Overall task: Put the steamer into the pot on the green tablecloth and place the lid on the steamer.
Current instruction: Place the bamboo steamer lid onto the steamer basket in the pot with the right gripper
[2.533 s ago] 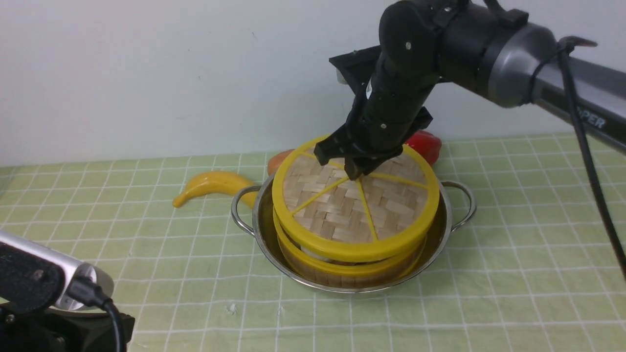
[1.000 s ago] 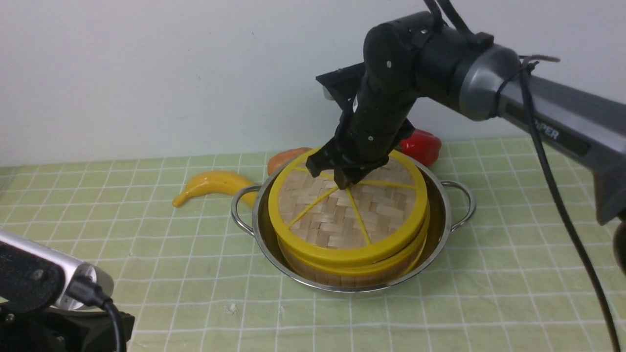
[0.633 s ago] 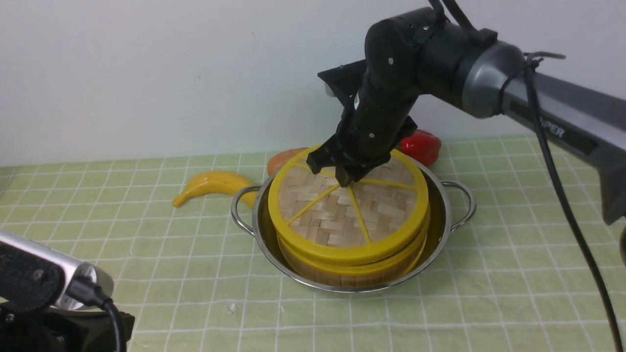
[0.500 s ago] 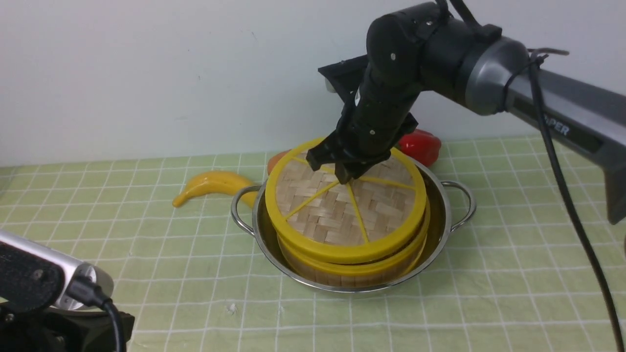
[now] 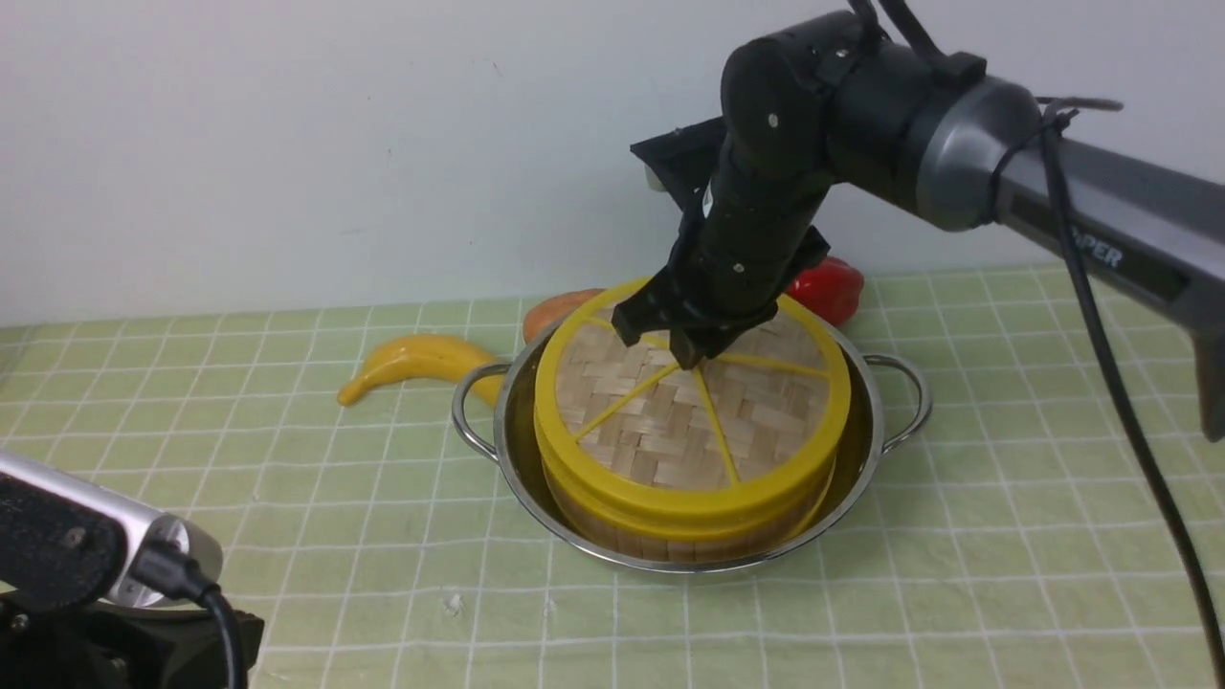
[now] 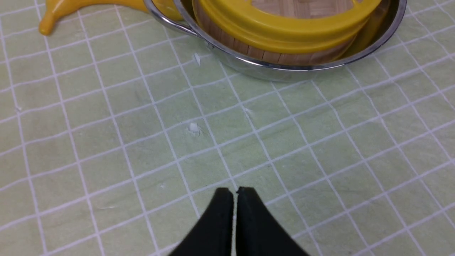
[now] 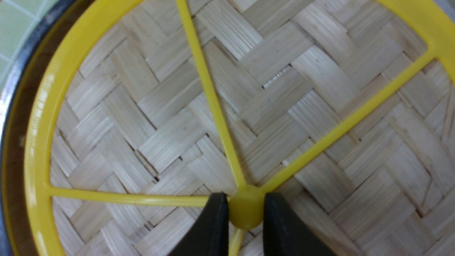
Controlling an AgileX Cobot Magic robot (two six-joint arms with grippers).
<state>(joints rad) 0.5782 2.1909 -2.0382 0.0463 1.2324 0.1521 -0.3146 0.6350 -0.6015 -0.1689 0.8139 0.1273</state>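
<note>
Steamer (image 5: 670, 544) contents hidden under the lid (image 5: 691, 431) resting on it, inside the pot (image 5: 858, 459), towards the far edge of the green tablecloth (image 5: 287, 478); right gripper (image 7: 246, 210) pinches the lid's hub, left gripper (image 6: 235, 193) closed, empty.

The lid (image 5: 691, 421) is matt woven bamboo with a glossy yellow plastic rim. The steamer (image 5: 660, 547) has a slatted wood wall. The pot (image 6: 256, 71) is shiny, smooth metal. The tablecloth (image 5: 957, 536) is matt cloth.

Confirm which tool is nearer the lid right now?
Right. The right tool grips the lid at its centre. The left tool is shut, apart from it, over the green tablecloth on the near side of the pot.
</note>
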